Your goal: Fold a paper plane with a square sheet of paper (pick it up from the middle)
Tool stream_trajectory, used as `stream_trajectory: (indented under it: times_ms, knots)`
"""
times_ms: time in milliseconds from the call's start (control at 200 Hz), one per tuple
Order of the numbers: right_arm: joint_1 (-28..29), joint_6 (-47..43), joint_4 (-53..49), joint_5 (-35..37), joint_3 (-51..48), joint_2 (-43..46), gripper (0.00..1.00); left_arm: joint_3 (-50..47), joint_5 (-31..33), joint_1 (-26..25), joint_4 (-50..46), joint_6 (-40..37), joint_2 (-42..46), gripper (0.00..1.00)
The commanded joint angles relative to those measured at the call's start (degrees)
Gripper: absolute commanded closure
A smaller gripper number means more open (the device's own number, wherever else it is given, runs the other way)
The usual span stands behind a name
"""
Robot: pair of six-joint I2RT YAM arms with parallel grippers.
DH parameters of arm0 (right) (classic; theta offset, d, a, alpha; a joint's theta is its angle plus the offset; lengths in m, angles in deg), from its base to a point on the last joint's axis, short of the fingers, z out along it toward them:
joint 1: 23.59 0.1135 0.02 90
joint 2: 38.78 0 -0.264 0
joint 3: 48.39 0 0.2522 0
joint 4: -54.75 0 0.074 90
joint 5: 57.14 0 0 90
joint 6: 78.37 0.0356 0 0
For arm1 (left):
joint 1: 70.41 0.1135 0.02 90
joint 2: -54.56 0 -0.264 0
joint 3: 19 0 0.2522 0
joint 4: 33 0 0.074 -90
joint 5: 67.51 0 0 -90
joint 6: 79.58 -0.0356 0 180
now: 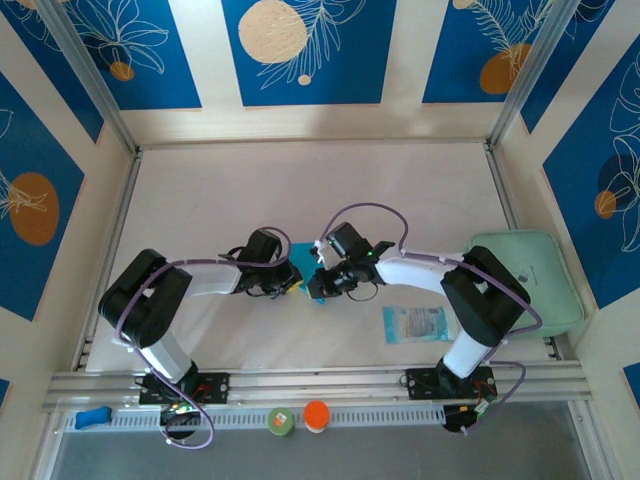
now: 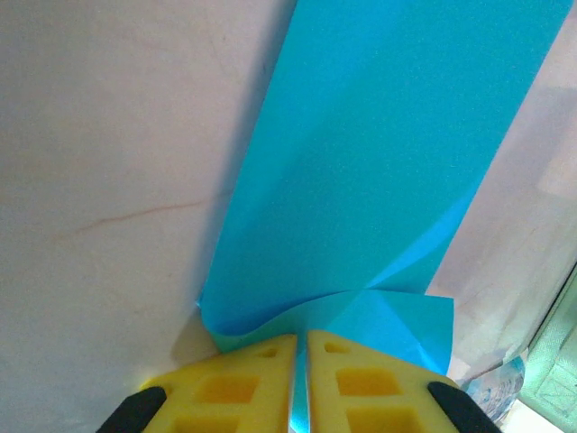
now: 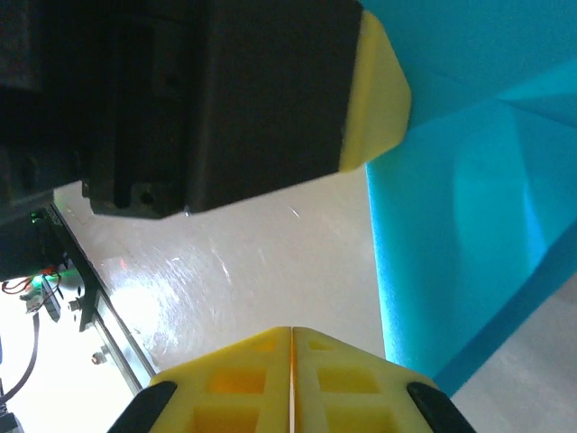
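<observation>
The cyan sheet of paper lies on the table between the two wrists, at mid-table. In the left wrist view it shows as a long folded strip with a creased corner flap at its base. My left gripper is shut on the paper's lower edge, and a thin sliver shows between the yellow fingers. My right gripper is shut with nothing in it, at the paper's right end and not touching it. The left gripper's yellow fingertip and black body are beside it. From above, the left gripper and right gripper nearly meet.
A pale printed packet lies on the table near the right arm's base. A mint-green rounded tray sits at the right edge. Orange and green caps stand on the front rail. Patterned walls enclose the table.
</observation>
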Motion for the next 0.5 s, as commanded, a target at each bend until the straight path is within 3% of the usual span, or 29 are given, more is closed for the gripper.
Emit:
stream_trajectory:
  times_ms: [0, 495]
  knots:
    - [0.5, 0.3, -0.9, -1.3, 1.9, -1.5, 0.92, -0.3, 1.3, -0.6, -5.7, 0.4, -2.3, 0.85]
    - [0.8, -0.9, -5.1, 2.7, 4.0, -5.2, 0.93, -0.1, 1.6, -0.6, -7.3, 1.2, -2.7, 0.85]
